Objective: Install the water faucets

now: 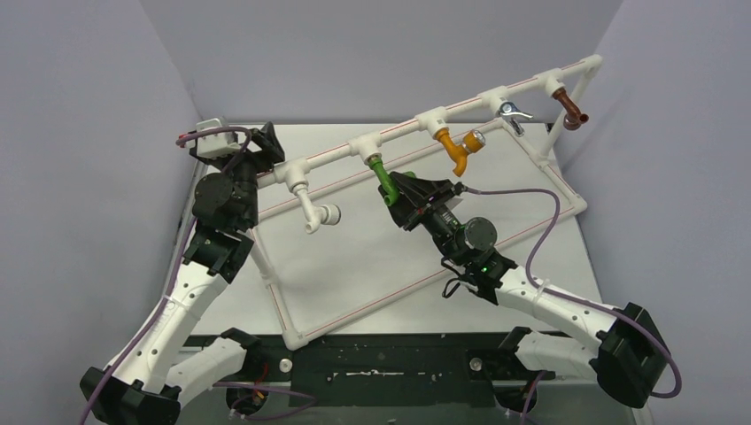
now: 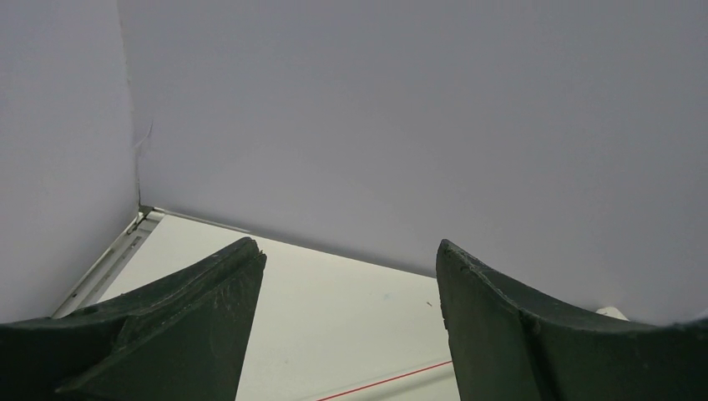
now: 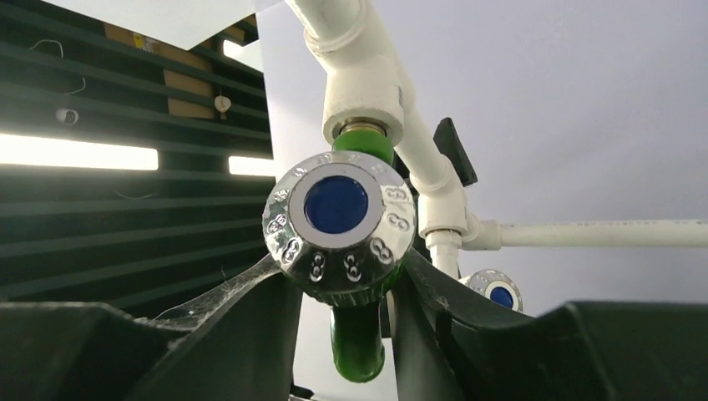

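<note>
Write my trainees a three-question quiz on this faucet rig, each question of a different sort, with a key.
1. True or false: the green faucet is not yet fitted to the white pipe frame.
2. Which faucet do the right arm's jaws flank? A white, B green, C orange.
3. How many faucets hang from the frame's top rail?
Key: 1 false, it sits in a tee fitting. 2 B. 3 five: white faucet, orange faucet, silver faucet, brown faucet, plus the green.

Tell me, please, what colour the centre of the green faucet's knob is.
Blue knob centre; clearest in the right wrist view.
</note>
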Robot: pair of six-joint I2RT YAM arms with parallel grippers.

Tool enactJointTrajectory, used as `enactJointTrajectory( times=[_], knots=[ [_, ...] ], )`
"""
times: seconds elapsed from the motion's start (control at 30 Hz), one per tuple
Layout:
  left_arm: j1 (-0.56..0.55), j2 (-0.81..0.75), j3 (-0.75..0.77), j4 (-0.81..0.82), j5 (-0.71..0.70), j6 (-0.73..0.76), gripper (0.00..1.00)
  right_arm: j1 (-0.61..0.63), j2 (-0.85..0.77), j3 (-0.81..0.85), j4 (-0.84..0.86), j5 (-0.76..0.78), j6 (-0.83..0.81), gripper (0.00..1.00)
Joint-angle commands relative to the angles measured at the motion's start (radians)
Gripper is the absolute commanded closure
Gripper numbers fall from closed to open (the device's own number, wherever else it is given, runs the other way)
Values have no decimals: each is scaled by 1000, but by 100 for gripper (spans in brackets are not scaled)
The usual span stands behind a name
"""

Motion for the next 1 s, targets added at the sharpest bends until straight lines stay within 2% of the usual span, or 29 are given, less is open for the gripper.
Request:
enactJointTrajectory(
  times=[0.0, 0.5, 0.67, 0.97],
  knots=[
    [-40, -1, -88, -334, 110, 18, 27, -63, 44, 21, -67, 198, 19, 59],
    [-25, 3, -85, -335, 122, 9, 27, -63, 19, 4, -52, 177, -24, 35],
    [-25, 2, -86, -335, 118, 8, 27, -63, -18, -21, -50, 190, -58, 29],
    [-23, 6, -78, -348, 108, 1, 27, -66, -202, -34, -327, 216, -304, 25]
  ],
)
